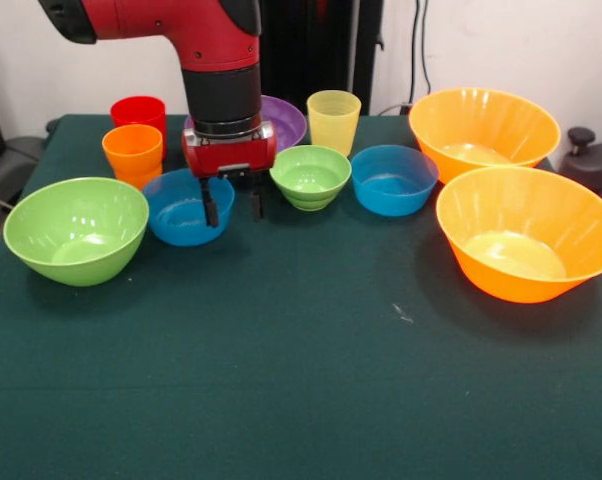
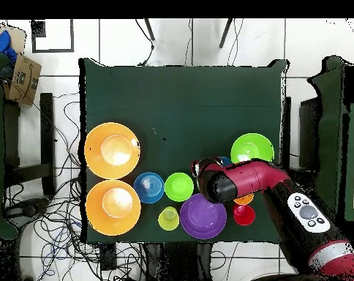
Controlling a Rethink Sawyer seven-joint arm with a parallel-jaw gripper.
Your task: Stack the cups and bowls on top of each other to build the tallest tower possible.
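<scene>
Front view: no tower begun; every piece stands singly on the green table (image 1: 301, 400). Gripper (image 1: 232, 208) hangs with its fingers parted and empty over the right rim of a small blue bowl (image 1: 184, 210). Large green bowl (image 1: 76, 228) sits just left of it; small green bowl (image 1: 310, 176) and second small blue bowl (image 1: 393, 179) stand to the right. Two large orange bowls (image 1: 526, 232) occupy the right side. Far row: red cup (image 1: 138, 110), orange cup (image 1: 133, 152), purple bowl (image 1: 284, 120), yellow cup (image 1: 333, 120). All stacking remains. Neighbouring bowls crowd the fingers' approach.

Overhead view: arm (image 2: 268, 186) and gripper hide most of the blue bowl beneath. Orange bowls (image 2: 113, 151) lie left, purple bowl (image 2: 202, 216) near the bottom edge. Cables and chairs ring the table.
</scene>
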